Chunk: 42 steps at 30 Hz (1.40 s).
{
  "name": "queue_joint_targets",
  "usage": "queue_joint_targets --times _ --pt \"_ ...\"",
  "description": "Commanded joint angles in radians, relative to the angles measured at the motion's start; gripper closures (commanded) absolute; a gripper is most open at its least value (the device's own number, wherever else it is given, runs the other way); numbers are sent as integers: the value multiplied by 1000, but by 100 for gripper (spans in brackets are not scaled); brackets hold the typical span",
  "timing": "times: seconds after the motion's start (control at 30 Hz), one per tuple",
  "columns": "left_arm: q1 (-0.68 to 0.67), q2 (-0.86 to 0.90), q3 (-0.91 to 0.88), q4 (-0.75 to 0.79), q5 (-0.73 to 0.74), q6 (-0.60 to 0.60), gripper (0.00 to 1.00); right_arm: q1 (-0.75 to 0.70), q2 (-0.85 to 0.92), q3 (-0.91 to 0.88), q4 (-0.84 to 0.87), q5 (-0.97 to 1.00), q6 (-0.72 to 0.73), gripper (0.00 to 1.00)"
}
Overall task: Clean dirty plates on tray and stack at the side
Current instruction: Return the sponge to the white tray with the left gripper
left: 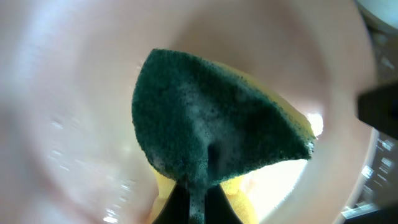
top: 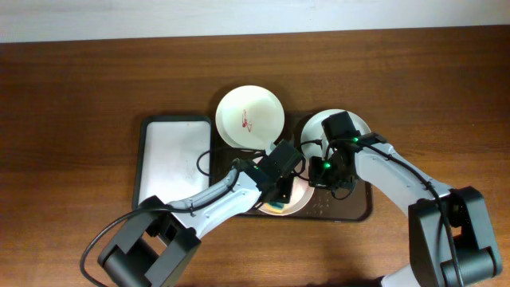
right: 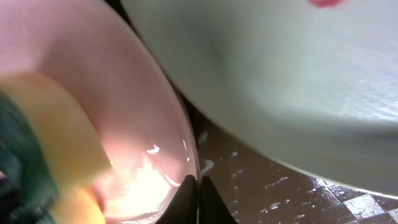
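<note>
Below, left hand (left: 198, 190) clamps sponge (left: 211, 118) onto plate (left: 68, 87); right hand (right: 198, 190) pinches its rim.

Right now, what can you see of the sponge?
The sponge has two layers, a dark green scouring pad over yellow foam, and looks wet and sudsy. It is bent, pinched at one edge by the left gripper, green face towards the wrist camera, resting on the wet plate on the tray.

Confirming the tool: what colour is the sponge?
Sponge is dark green over yellow; left wrist view shows best.
</note>
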<state>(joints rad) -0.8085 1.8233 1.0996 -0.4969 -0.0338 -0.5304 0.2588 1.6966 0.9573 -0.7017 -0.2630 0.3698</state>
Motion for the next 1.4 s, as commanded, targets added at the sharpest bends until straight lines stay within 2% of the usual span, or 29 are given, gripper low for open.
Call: queue_joint_targets --times 0.0,0.07,0.17,0.23,0.37,0.5,0.6,0.83,1.13,1.37 --pt "6 13 -10 54 -41 275 100 3 -17 -4 -1 5 6 96" --pt "6 13 -10 72 -6 344 100 4 -17 -4 -1 5 6 96" --pt "5 13 -10 70 25 359 100 3 -17 -4 -1 5 6 96" --pt "5 13 -10 58 63 417 100 3 -17 -4 -1 5 6 96" --pt "18 12 -10 39 35 399 100 3 -16 -4 -2 6 6 96" --pt "43 -22 -10 21 -43 306 100 3 -16 -4 -5 6 5 96" --pt "80 -101 -10 11 -42 295 100 4 -17 -4 -5 6 5 89" --pt "157 -243 -9 -56 -42 260 100 4 -10 -4 -5 6 5 86" --pt "367 -303 -10 -190 -10 228 100 4 26 -5 19 5 2 86" --pt "533 -301 -14 -224 24 228 100 24 82 -5 23 -3 2 86"
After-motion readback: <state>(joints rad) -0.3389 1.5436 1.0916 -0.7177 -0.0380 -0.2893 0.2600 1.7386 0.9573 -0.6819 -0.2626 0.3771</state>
